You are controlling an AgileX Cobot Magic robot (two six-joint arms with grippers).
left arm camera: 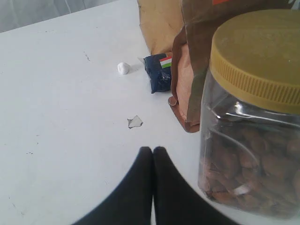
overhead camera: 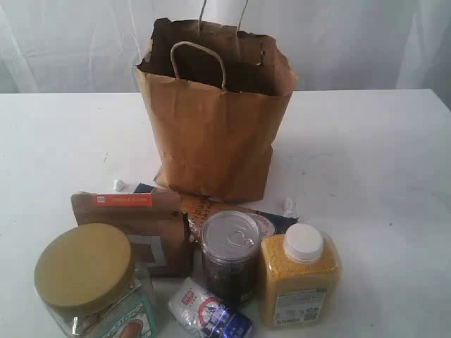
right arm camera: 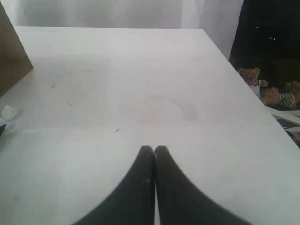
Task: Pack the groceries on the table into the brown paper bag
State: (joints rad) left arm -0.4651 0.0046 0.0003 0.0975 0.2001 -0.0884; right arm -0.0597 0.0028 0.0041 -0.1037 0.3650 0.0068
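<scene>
Brown paper bag [overhead camera: 211,134] stands open, gold-lidded jar [overhead camera: 88,271] in front of it; left gripper [left arm camera: 153,150] and right gripper [right arm camera: 154,149] both clenched, empty.

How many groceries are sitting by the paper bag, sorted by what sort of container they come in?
Hard clear containers: 3 (gold-lidded clear jar, clear can with dark filling, white-capped bottle of yellow grain)
Soft packs: 3 (brown pouch with orange label, small white-blue packet, blue-orange flat pack)
Total: 6, all on the white table outside the tall brown paper bag.
</scene>
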